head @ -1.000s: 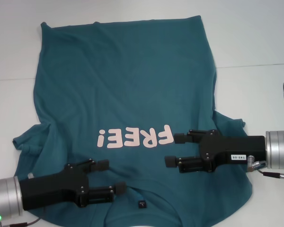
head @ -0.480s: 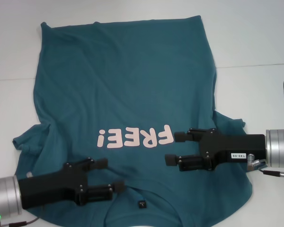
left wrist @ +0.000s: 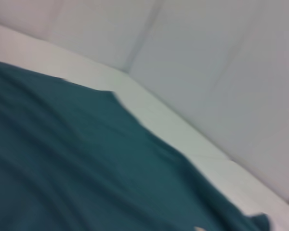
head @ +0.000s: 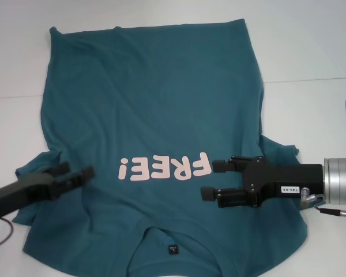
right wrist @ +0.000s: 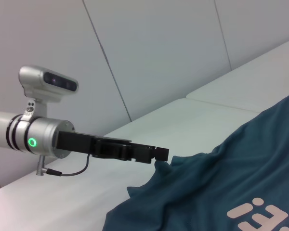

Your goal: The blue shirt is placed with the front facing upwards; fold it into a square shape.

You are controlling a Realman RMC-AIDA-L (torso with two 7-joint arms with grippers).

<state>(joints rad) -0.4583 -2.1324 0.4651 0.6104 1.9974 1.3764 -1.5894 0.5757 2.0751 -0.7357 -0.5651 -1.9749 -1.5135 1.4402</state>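
On the white table (head: 311,52) your blue shirt (head: 150,104) lies flat, print up, unfolded. Your left gripper (head: 75,176) reaches its left sleeve, fingers wide open, grip empty; your right gripper (head: 213,180) hovers beside the lettering, fingers apart. I judge the first fold is starting: grab that sleeve, with bare table all round.

matt cloth blue shirt (head: 150,104) (softly creased)

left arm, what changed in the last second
The left end effector swung away from the blue shirt's collar area out to the robot's left, and now sits over the left sleeve with its fingers wide open. Nothing was picked up. The right end effector stayed open beside the lettering, and the shirt lies flat as before.
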